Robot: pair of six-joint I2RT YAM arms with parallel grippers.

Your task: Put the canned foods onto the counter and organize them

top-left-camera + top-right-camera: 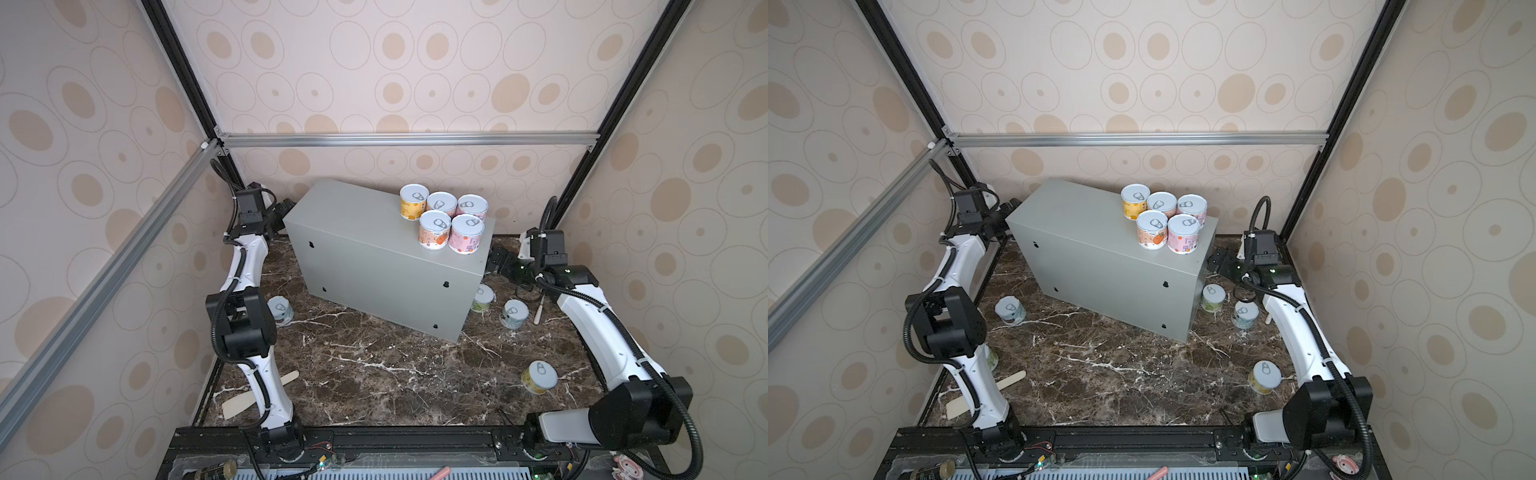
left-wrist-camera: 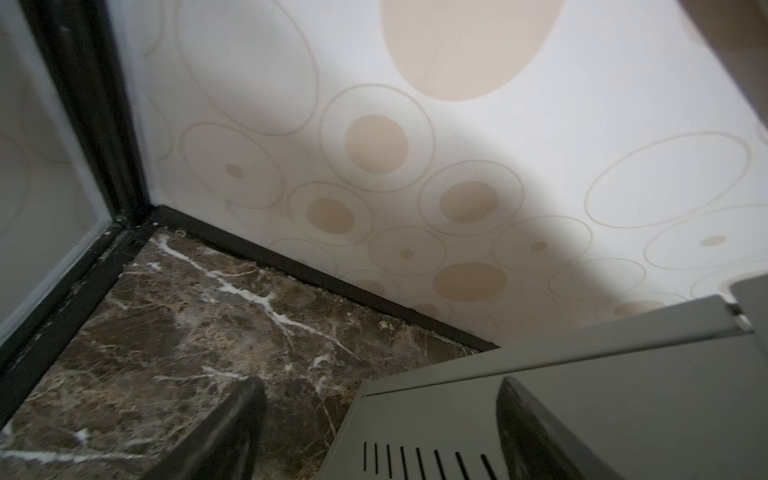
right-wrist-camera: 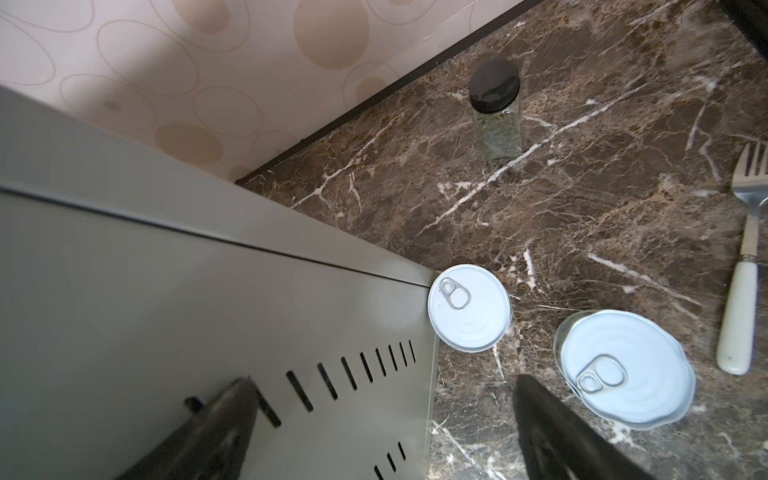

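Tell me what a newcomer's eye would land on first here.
The pale grey counter stands askew on the dark marble surface, with five pastel cans huddled upright on top at its right end. More cans sit loose on the marble: a pale can by the left arm, a green can and a teal can off the counter's right end, and a yellow can at the front right.

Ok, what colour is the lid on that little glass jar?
Black. The lid shows best in the right wrist view.

Soft even light, clear wrist views
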